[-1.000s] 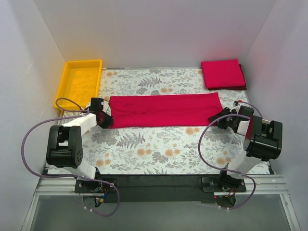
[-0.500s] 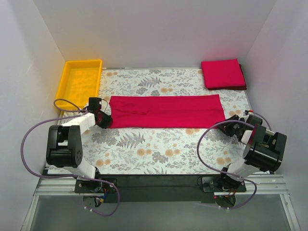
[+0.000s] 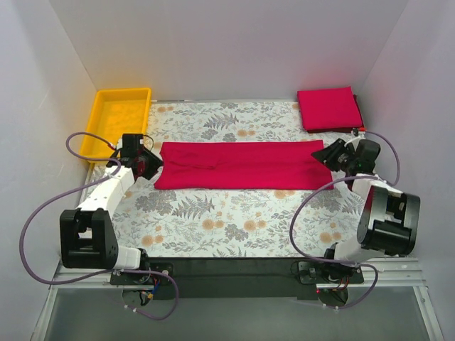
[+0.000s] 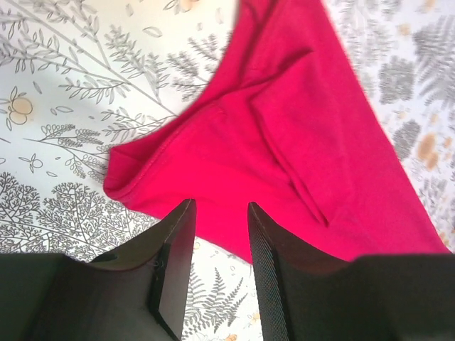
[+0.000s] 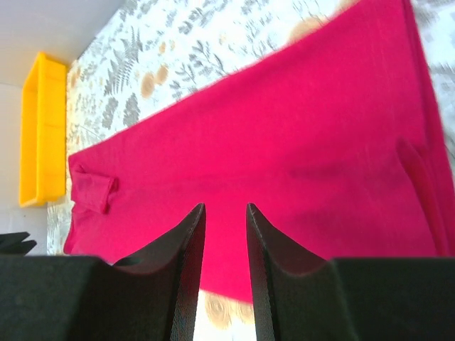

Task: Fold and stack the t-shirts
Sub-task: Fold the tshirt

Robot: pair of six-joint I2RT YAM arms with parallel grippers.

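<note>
The shirt (image 3: 242, 165) lies flat across the middle of the counter (image 3: 227, 213), folded into a long red band that runs left to right. Its left end is the more rumpled. In the left wrist view the shirt (image 4: 284, 142) has a rolled corner at the hem and a narrow fold running down its face. In the right wrist view the shirt (image 5: 284, 142) is smooth along most of its length, with a small flap at the far left end and a soft ridge near the right end.

In the far right corner, well apart from the band, the folded shirts (image 3: 329, 109) lie as a neat square with a darker edge showing underneath.

The left claw (image 3: 151, 165) is at the band's left end. Seen from its wrist, the left claw (image 4: 222, 206) is released: its jaws are parted over the cloth's near edge with nothing between them. The right claw (image 3: 321, 154) is at the band's right end. It (image 5: 225, 207) is also released, with a narrow gap and no cloth pinched.

A yellow tray (image 3: 121, 91) sits in the far left corner and also shows in the right wrist view (image 5: 43, 128).
</note>
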